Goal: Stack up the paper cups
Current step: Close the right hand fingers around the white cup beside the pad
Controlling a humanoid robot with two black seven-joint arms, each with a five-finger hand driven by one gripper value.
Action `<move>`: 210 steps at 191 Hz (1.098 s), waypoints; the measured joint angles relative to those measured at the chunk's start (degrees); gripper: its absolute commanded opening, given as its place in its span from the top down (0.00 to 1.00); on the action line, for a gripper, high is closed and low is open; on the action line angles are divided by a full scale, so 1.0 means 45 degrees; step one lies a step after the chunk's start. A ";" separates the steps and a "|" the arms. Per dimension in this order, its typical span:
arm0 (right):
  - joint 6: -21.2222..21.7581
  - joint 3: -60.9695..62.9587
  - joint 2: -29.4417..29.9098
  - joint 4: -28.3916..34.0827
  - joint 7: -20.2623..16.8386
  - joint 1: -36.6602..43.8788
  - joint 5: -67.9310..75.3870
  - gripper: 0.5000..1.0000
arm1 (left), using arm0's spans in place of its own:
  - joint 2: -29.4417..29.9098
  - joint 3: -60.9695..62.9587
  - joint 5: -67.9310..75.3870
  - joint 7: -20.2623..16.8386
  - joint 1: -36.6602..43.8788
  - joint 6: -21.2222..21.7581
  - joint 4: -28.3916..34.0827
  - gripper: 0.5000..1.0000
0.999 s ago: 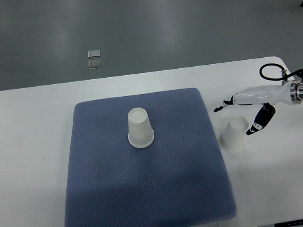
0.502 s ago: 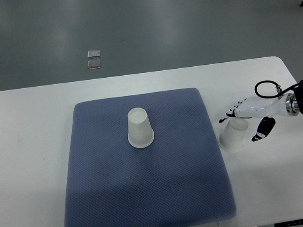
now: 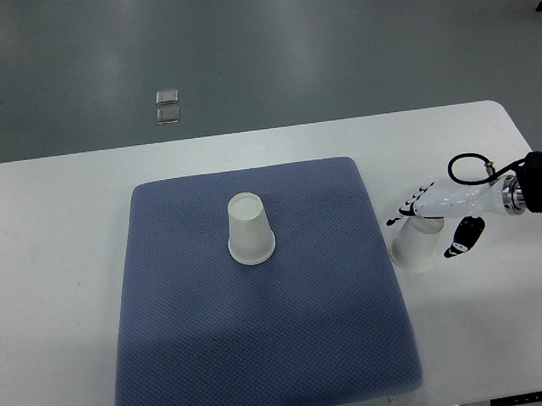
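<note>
Paper cups, two of them, both white and both sitting upside down with the wide rim at the bottom. One paper cup point(image 3: 250, 228) is standing on the blue-grey mat point(image 3: 267, 346), a bit above the mat's middle and left of centre, with nothing touching it. The other paper cup point(image 3: 417, 242) is sitting off the mat on the bare white surface point(image 3: 59, 264), just beside the mat's right edge, and it's looking slightly tilted from this angle. The right robot hand point(image 3: 432, 217) is coming in from the right edge of the picture and hovering right over that second cup: white fingers with black tips point(image 3: 406, 204) are reaching across its top towards the mat, while the black-tipped thumb point(image 3: 462, 239) is hanging down on the cup's right side. So the hand is spread around the cup, fingers on one side and thumb on the other, but honestly I can't tell whether it's actually pressing on the cup or just bracketing it. A black cable point(image 3: 461, 165) is looping up behind the wrist. Beyond the far edge of the surface the grey floor is showing, with two small clear squares point(image 3: 168, 106) lying on it, well apart from everything else.
</note>
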 measured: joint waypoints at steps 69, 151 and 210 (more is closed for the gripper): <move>-0.0063 -0.0005 0.0238 -0.0013 0.0000 -0.0016 -0.0228 0.49 | 0.0000 -0.0003 -0.0001 -0.0005 0.0008 -0.0002 0.0000 0.00; 0.0005 -0.0015 0.0256 -0.0054 0.0000 0.0065 -0.0273 0.69 | 0.0000 -0.0005 -0.0001 -0.0004 0.0002 -0.0002 0.0000 0.00; 0.0077 -0.0020 0.0078 -0.0054 -0.0001 0.0319 -0.0236 0.69 | 0.0000 -0.0004 -0.0001 -0.0004 0.0003 0.0000 0.0000 0.00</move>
